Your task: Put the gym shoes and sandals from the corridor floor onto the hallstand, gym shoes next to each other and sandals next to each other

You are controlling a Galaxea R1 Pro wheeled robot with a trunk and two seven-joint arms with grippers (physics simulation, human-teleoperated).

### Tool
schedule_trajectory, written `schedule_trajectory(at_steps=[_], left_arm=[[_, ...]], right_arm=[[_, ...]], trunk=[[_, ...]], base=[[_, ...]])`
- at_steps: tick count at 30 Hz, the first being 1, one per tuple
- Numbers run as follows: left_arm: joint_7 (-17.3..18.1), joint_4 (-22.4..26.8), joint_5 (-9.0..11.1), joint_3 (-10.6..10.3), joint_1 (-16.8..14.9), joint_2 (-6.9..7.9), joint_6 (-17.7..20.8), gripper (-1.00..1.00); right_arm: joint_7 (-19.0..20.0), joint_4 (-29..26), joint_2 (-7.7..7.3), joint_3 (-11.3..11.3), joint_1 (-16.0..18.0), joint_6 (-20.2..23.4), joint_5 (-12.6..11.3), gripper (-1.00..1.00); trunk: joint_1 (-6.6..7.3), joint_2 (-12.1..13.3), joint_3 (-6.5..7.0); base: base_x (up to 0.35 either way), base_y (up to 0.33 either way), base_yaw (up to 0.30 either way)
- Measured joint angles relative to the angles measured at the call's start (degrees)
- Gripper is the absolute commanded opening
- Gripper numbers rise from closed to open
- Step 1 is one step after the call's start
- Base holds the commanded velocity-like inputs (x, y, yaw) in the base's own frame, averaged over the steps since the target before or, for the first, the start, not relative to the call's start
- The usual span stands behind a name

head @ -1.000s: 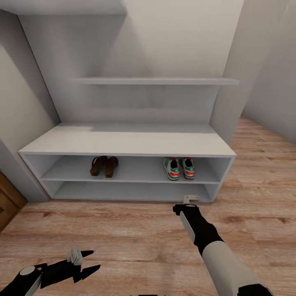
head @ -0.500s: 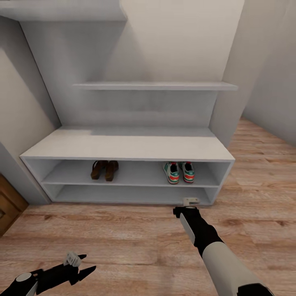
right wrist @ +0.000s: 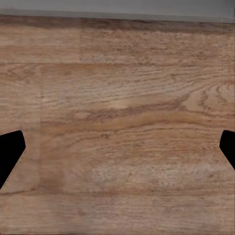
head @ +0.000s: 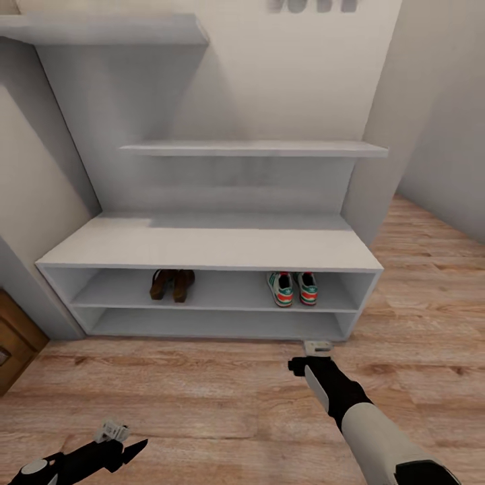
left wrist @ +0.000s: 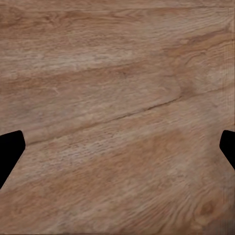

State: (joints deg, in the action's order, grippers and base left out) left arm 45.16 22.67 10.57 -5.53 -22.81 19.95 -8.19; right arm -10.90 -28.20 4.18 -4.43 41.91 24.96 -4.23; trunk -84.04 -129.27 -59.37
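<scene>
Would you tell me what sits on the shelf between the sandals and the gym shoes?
Nothing: in the head view, bare shelf separates the sandals from the gym shoes.

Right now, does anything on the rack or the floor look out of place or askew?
Nothing stands out. The two sandals sit side by side on the upper shelf row of the hallstand, and the two gym shoes sit together further right on the same row. Both the left gripper and right gripper are open over bare floor.
</scene>
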Motion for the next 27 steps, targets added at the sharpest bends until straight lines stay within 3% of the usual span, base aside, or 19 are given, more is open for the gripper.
schedule_trajectory(at_steps=[3, 5, 8, 9, 12, 13, 15, 17, 19, 21, 27], left_arm=[[-2.42, -1.56, 0.24, 0.08, 0.00, -0.10, -2.27, 1.00], [-4.64, -3.45, 0.44, 0.10, 0.01, -0.31, -4.56, 1.00], [-5.72, -4.93, 0.58, 0.12, 0.00, -0.52, -5.60, 1.00], [-6.26, -6.00, 0.67, 0.14, 0.02, -0.64, -6.12, 1.00], [-6.61, -6.78, 0.84, 0.17, 0.00, -0.74, -6.42, 1.00], [-6.81, -7.30, 1.02, 0.23, 0.01, -0.81, -6.59, 1.00], [-6.87, -7.49, 1.08, 0.26, 0.00, -0.87, -6.64, 1.00], [-6.94, -7.89, 1.12, 0.31, 0.01, -1.43, -6.71, 1.00], [-6.96, -8.00, 1.06, 0.37, 0.00, -1.77, -6.75, 1.00], [-7.00, -8.30, 0.95, 0.44, 0.01, -2.36, -6.79, 1.00], [-7.05, -9.49, 0.87, 0.47, 0.00, -2.68, -6.80, 1.00]], right_arm=[[7.72, 3.91, -2.03, 0.01, 0.00, -3.42, 0.08, 1.00], [15.98, 8.70, -4.33, 0.00, -0.01, -7.58, 0.20, 1.00], [21.81, 12.67, -6.26, 0.05, 0.00, -11.18, 0.22, 1.00], [26.31, 16.61, -8.16, -0.03, -0.01, -15.08, 0.35, 1.00], [29.59, 20.73, -10.00, -0.08, 0.00, -19.62, 0.34, 1.00], [31.81, 24.20, -11.66, -0.20, -0.35, -24.97, 0.51, 1.00], [32.51, 25.16, -12.36, -0.18, -1.36, -27.40, 0.49, 1.00], [33.92, 26.18, -13.01, -0.45, -6.16, -32.97, 0.46, 1.00], [34.66, 26.34, -13.11, -0.35, -7.97, -35.55, 0.39, 1.00], [38.16, 26.60, -13.26, -0.60, -11.36, -42.64, 0.56, 1.00], [41.18, 26.66, -12.86, -0.57, -15.78, -46.35, 0.50, 1.00]], trunk=[[0.66, 1.20, 0.54], [1.10, 2.01, 0.89], [1.76, 3.21, 1.43], [1.97, 3.61, 1.61], [2.64, 4.81, 2.15], [2.85, 5.21, 2.32], [3.29, 6.01, 2.69], [3.73, 6.82, 3.04], [4.17, 7.62, 3.41], [4.61, 8.42, 3.76], [5.93, 10.83, 4.84]], base=[[0.000, 0.000, 0.000], [0.000, 0.000, 0.000], [0.000, 0.000, 0.000], [0.000, 0.000, 0.000], [0.000, 0.000, 0.000], [0.000, 0.000, 0.000], [0.000, 0.000, 0.000], [0.000, 0.000, 0.000], [0.000, 0.000, 0.000], [0.000, 0.000, 0.000], [0.000, 0.000, 0.000]])
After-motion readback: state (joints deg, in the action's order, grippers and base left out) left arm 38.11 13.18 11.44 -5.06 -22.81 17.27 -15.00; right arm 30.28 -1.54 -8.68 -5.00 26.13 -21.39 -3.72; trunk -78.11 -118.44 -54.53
